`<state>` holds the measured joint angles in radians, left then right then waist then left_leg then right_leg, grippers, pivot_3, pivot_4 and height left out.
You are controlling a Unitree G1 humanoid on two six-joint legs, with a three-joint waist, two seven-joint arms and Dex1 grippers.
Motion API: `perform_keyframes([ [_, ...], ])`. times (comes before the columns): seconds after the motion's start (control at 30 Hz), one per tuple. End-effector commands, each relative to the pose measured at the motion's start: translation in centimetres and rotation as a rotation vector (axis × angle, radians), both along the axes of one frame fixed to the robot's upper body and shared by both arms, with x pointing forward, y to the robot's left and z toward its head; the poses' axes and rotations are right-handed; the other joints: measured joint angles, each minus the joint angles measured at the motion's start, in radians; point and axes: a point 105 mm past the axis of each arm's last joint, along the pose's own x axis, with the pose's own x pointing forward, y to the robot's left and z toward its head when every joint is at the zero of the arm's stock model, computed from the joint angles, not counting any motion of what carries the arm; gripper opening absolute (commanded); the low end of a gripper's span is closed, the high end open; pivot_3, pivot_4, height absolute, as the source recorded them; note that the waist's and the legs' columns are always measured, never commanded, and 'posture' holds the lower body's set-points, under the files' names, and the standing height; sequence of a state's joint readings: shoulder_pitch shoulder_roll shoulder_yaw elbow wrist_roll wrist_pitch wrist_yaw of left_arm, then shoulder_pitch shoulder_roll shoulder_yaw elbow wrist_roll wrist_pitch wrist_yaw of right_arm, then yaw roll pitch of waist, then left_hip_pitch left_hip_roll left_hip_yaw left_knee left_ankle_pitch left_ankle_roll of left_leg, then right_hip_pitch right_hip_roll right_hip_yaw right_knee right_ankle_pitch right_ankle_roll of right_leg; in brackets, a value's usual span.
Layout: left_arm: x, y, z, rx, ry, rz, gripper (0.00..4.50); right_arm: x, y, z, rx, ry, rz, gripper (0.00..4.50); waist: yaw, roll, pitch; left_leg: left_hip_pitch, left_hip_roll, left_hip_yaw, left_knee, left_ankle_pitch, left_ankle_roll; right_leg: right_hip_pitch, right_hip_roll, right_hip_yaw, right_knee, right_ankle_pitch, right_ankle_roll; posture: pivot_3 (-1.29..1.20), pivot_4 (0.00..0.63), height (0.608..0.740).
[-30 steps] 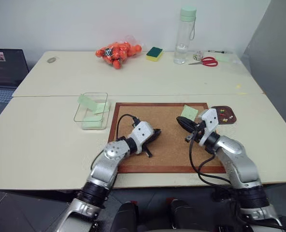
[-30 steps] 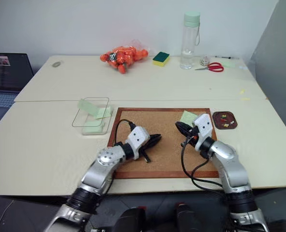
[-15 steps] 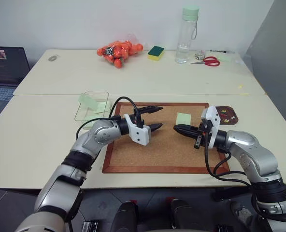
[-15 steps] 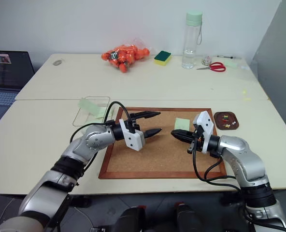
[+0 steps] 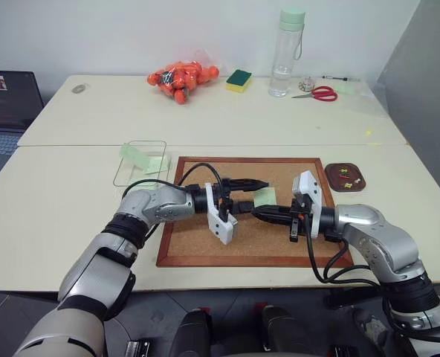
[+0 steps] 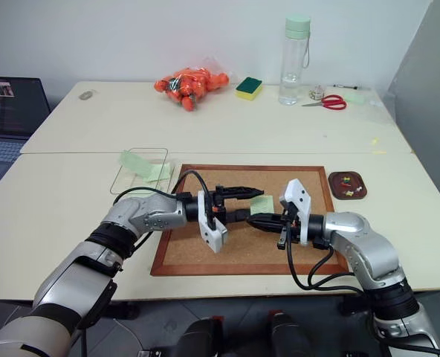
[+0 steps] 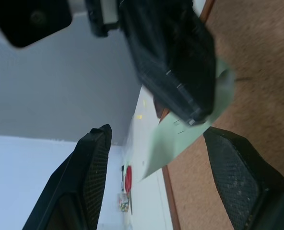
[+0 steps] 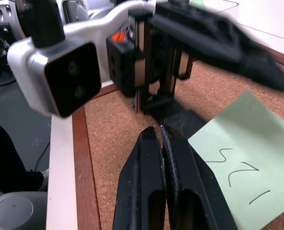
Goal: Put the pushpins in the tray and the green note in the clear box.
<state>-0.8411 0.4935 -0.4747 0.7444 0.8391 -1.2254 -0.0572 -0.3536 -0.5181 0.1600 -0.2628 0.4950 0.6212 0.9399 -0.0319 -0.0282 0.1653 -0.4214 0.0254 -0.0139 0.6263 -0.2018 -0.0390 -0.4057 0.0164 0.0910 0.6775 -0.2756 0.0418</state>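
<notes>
While the right gripper (image 5: 256, 213) is pressed shut on one edge of the pale mint-green square paper note (image 5: 264, 197), the left gripper (image 5: 259, 193) faces it with fingers spread apart, one on each side of the note, above the wood-framed cork board (image 5: 198, 253). On the desk (image 5: 71, 201), a transparent shallow plastic box (image 5: 125, 178) beside the board holds other green slips. A small dark brown rounded tray (image 5: 344, 181) with tiny coloured pushpins (image 5: 345, 172) sits off the board's opposite corner.

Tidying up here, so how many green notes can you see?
3 green notes. One in the right gripper over the cork board, two at the clear box; the left arm may hide another.
</notes>
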Motion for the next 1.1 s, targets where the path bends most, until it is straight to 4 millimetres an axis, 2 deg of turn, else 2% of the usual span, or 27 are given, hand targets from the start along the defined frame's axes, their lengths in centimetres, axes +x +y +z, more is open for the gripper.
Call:
perform_keyframes([
  [0.03, 0.0, -0.3, 0.9, -0.017, -0.039, -0.025, 3.2, -0.6, 0.7, 1.3, 0.025, -0.033, 0.057, 0.0, 0.0, 0.0, 0.0, 0.0, 0.0, 0.0, 0.0, 0.0, 0.0, 0.0, 0.0, 0.0, 0.0, 0.0, 0.0, 0.0, 0.15, 0.74],
  [0.13, 0.1, -0.2, 0.7, -0.01, -0.042, -0.02, 3.03, -0.6, 0.8, 1.3, 0.028, -0.032, 0.06, 0.0, 0.0, 0.0, 0.0, 0.0, 0.0, 0.0, 0.0, 0.0, 0.0, 0.0, 0.0, 0.0, 0.0, 0.0, 0.0, 0.0, 0.15, 0.74],
  [0.67, 0.8, 0.4, 0.4, -0.028, 0.009, 0.023, 0.04, 0.5, 0.4, 2.4, 0.087, 0.003, 0.011, 0.0, 0.0, 0.0, 0.0, 0.0, 0.0, 0.0, 0.001, 0.0, 0.0, 0.0, 0.0, -0.001, 0.001, 0.0, 0.0, 0.0, 0.15, 0.74],
  [1.1, 0.2, 0.4, 0.4, -0.008, -0.011, -0.007, 0.04, 2.5, -0.7, 3.6, 0.177, 0.07, -0.096, 0.0, -0.001, 0.0, 0.0, 0.0, 0.0, 0.0, 0.001, 0.0, 0.0, 0.0, 0.0, -0.001, 0.002, 0.0, 0.0, 0.0, 0.15, 0.74],
])
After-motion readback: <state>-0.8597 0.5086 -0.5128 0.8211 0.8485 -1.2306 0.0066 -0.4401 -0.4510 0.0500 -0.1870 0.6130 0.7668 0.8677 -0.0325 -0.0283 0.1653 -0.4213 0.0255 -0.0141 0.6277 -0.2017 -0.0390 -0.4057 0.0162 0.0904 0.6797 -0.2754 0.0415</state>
